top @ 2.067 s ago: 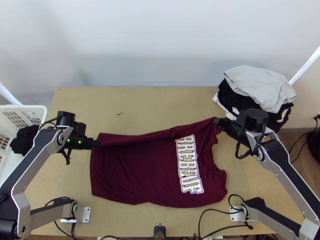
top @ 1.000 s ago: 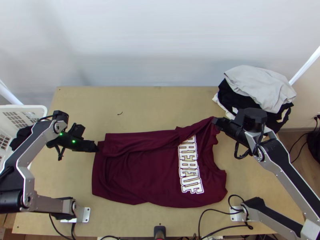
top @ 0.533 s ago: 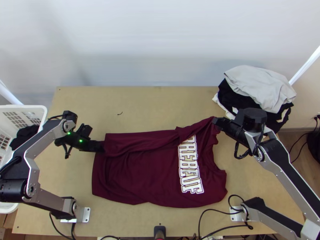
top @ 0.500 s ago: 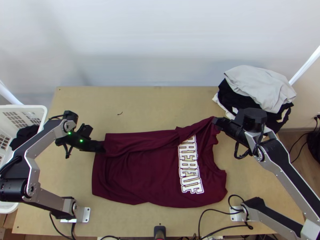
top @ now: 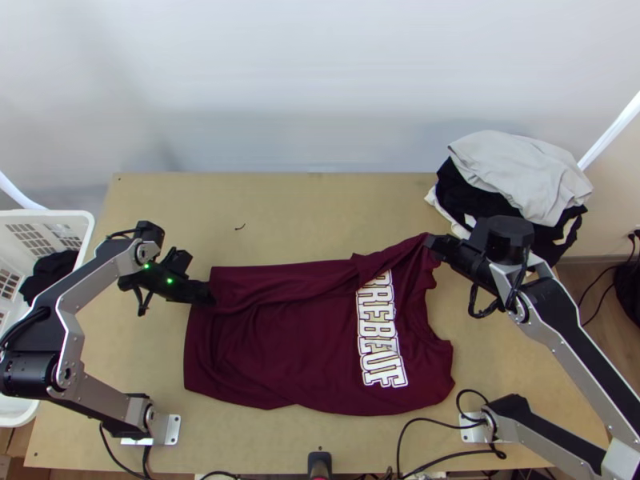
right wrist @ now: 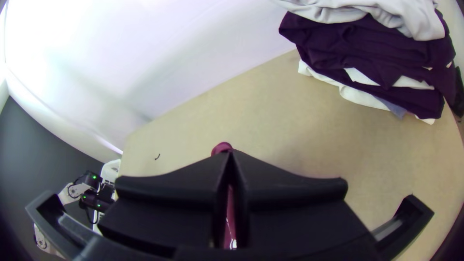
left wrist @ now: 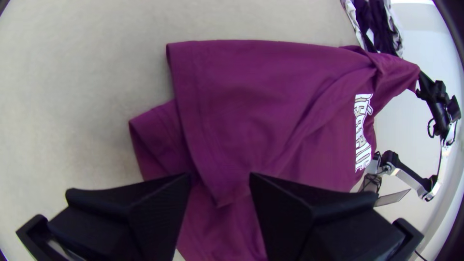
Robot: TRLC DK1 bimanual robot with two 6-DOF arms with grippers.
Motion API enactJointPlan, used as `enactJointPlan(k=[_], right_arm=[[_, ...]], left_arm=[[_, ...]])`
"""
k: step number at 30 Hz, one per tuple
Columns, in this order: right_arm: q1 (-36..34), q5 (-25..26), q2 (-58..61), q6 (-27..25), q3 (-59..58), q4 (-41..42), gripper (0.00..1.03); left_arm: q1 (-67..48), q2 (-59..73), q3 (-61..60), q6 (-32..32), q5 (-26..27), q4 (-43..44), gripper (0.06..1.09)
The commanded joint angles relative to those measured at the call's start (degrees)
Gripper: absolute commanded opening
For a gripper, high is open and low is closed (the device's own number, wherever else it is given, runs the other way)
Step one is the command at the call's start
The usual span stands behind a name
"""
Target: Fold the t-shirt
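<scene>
- From the middle of the surface (top: 320, 212) down toward six o'clock, seen from above, the t-shirt (top: 296, 360) lies mostly spread, its hem end at nine and its neck end at three
- Along its twelve o'clock side a flap (top: 276, 282) is turned inward over the body, fairly flat by the hem, then creased and drawn up toward one o'clock
- At the t-shirt's ten o'clock the left pincer (left wrist: 220, 178) is parted, a gap between its fingers with the flap's corner (left wrist: 217, 198) seen between them; it does not grip the cloth, and whether it touches it I cannot tell
- At the t-shirt's one o'clock the right pincer (right wrist: 231, 152) is closed on a gathered bit of the cloth near the neck end, probably the sleeve
- The step in hand looks like the first lengthwise fold: the hem half seems laid over, the neck half seems unfinished
- Next, the right pincer likely needs to carry its bit toward six o'clock and lay it over the lettering (top: 380, 328), while the left steadies or squares the flap's corner
- A tug toward two o'clock could drag the flap askew and leave a slanting ridge
</scene>
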Motion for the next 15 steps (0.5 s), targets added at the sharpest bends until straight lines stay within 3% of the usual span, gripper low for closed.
enactJointPlan(k=[1, 3, 6, 8, 11, 15], right_arm=[[-0.11, 0.64, -0.95, 0.15, 0.30, 0.07, 0.03], [-0.29, 0.64, -1.04, 0.15, 0.38, -0.02, 0.03], [-0.46, 0.64, -1.31, 0.06, 0.47, -0.11, 0.03], [-0.72, 0.64, -1.39, 0.06, 0.65, -0.19, 0.03], [-1.34, 0.64, -1.57, 0.06, 1.35, -0.28, 0.03], [-2.39, 0.64, -1.57, -0.12, 3.46, -1.07, 0.03]], left_arm=[[-0.75, 0.36, -1.19, -1.16, 0.86, 0.95, 0.43], [-1.01, -0.26, -1.90, -1.42, 0.95, 1.65, 0.26], [-1.10, -0.61, -2.51, -1.42, 1.13, 2.00, 0.24], [-1.01, -1.23, -2.95, -1.34, 1.13, 2.62, 0.09], [-0.22, -3.51, -1.98, -2.13, 1.13, 2.97, 0.10], [1.10, -7.82, 6.19, -10.83, 1.04, 2.88, 0.10]])
